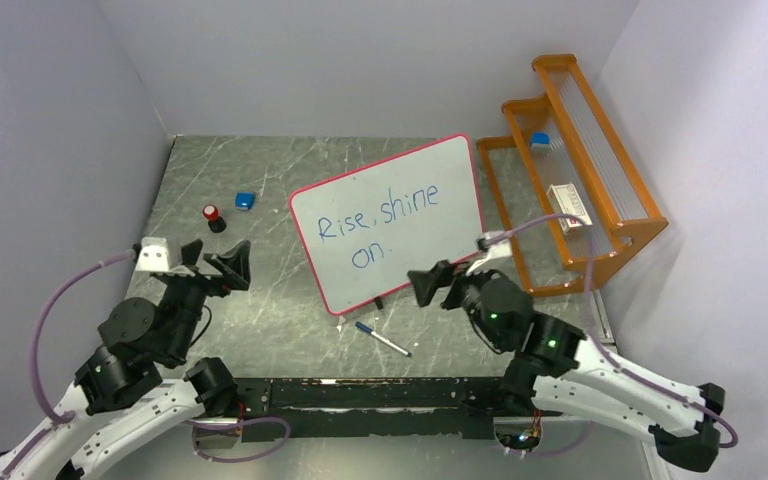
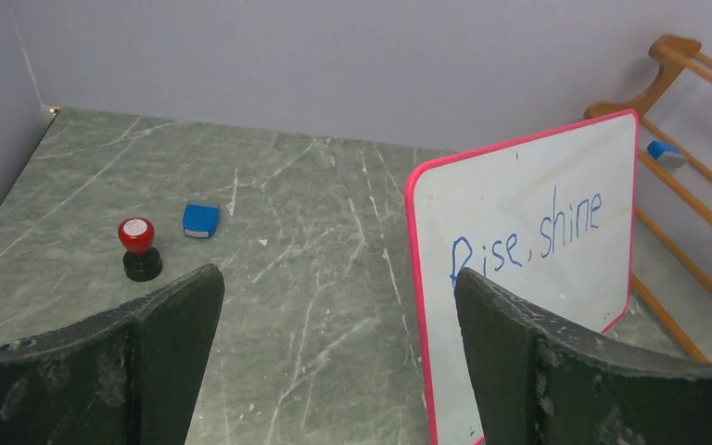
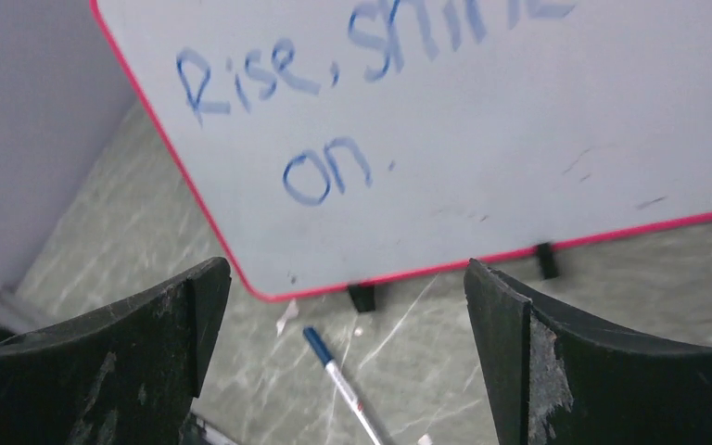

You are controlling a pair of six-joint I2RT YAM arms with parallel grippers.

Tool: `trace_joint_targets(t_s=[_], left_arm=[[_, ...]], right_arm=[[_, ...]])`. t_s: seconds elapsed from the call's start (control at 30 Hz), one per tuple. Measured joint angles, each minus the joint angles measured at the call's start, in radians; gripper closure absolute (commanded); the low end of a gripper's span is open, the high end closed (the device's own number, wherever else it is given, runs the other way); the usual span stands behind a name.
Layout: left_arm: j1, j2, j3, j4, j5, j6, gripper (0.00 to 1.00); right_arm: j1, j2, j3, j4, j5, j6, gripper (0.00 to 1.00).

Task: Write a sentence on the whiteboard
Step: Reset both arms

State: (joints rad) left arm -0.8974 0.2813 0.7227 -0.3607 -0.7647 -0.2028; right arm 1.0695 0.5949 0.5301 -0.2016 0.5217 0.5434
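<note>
The whiteboard [image 1: 430,255] stands about mid-worktop, nearer the right edge than the left, propped on two small black feet and turned at a slant to the near edge. The sentence [image 1: 378,218], in blue, reads "Rise, shine on." in two lines, so the writing looks complete.

The board is probably light and stiff, with a slick face. Resting only on those little feet, it would likely slide or tip under a push. The thin pink-red frame is the sensible place to grip. Touching the face would risk smearing the ink.

The pen [image 1: 382,339] lies loose on the worktop [image 1: 260,330] between the board and the near edge. It is slim and apt to roll, so it is best pinched across its middle.

Both arms are held well above the worktop, reaching in from the near edge. The left fingers [image 2: 120,371] are spread wide and hold nothing. They sit well left of the board and point toward the far edge. The right fingers [image 3: 111,371] are likewise wide and empty. They hang just beside the board's lower right corner, facing the writing, with the pen below them.
</note>
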Motion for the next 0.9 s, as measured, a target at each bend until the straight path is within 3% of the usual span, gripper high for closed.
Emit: trace_joint_targets(t_s=[0.17,0.43,0.7,0.9], left_arm=[[0.0,-0.107,0.0,-0.036,-0.003,-0.008,0.03],[0.0,-0.222,0.0,-0.085,-0.029,-0.041,0.03],[0.0,-0.271,-0.027,-0.128,-0.044,-0.079,0.02],[0.0,-0.271,-0.037,-0.146,-0.047,-0.086,0.02]], right_arm=[[0.0,-0.05,0.179,-0.196,0.186,-0.032,0.0],[0.0,-0.164,0.291,-0.411,0.335,-0.066,0.0],[0.0,-0.424,0.282,-0.411,0.392,-0.155,0.0],[-0.001,-0.45,0.245,-0.393,0.396,-0.185,0.0]])
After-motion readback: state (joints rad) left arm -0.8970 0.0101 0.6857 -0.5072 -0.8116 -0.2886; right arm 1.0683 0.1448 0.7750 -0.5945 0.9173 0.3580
